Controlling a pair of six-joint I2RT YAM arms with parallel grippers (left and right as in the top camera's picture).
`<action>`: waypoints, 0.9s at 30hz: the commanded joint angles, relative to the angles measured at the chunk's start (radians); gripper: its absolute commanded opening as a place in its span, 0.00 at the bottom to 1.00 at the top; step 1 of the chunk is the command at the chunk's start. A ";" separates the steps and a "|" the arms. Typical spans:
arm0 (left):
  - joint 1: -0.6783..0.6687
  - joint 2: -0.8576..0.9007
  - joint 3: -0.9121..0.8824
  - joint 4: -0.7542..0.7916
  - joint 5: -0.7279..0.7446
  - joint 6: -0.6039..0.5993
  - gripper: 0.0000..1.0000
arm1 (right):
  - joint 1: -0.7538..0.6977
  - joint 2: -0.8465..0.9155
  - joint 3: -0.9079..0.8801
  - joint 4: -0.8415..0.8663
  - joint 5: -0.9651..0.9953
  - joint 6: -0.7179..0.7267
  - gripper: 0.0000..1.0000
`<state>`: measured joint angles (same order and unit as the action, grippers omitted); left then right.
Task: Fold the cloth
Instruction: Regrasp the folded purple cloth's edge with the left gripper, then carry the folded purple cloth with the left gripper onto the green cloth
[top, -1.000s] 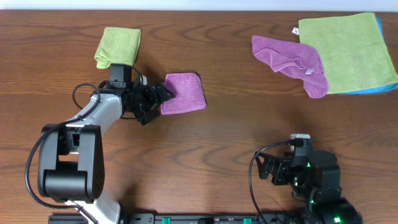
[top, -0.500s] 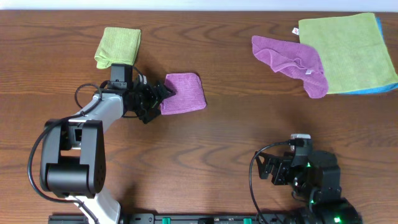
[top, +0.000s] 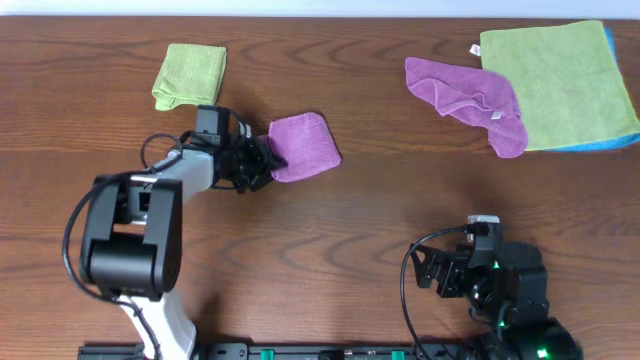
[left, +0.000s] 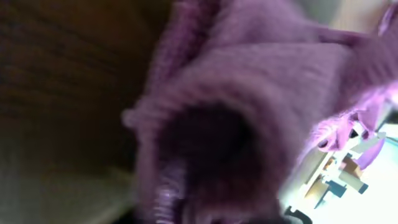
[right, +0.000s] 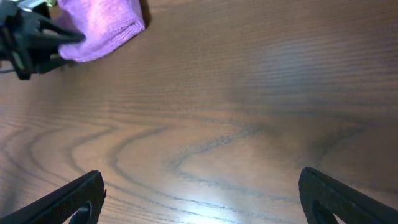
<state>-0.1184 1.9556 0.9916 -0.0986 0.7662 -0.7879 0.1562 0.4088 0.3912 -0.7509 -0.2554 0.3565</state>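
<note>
grasp step: my left gripper (top: 264, 160) clamps the cloth (top: 308, 145) at its left edge; right gripper (right: 199, 198) open, idle. next, in my judgement: carry that edge across, corners aligned.

- The cloth (top: 305, 146) lies on the surface (top: 330, 230) toward 10 o'clock, my left claw (top: 262, 160) at its 8 o'clock edge.
- A smaller cloth (top: 190, 75) sits at 11 o'clock of that claw.
- At 2 o'clock, a bunched cloth (top: 470, 100) touches a larger cloth (top: 555, 85) at its 3 o'clock.

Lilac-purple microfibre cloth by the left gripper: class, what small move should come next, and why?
Probably lift slightly: the left gripper pinches the left edge of the lilac-purple microfibre cloth, fabric bunched in its grip, the rest lies flat on the wooden table.
</note>
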 joint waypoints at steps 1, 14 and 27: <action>-0.009 0.039 -0.015 0.036 -0.004 0.008 0.06 | -0.009 -0.009 -0.002 -0.002 -0.007 0.013 0.99; 0.008 -0.093 0.290 -0.011 -0.014 0.007 0.06 | -0.009 -0.009 -0.002 -0.002 -0.007 0.013 0.99; 0.034 -0.086 0.657 -0.220 -0.579 0.153 0.06 | -0.009 -0.009 -0.002 -0.002 -0.007 0.013 0.99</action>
<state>-0.0860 1.8755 1.6238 -0.3325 0.3771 -0.6971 0.1562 0.4072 0.3908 -0.7509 -0.2554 0.3565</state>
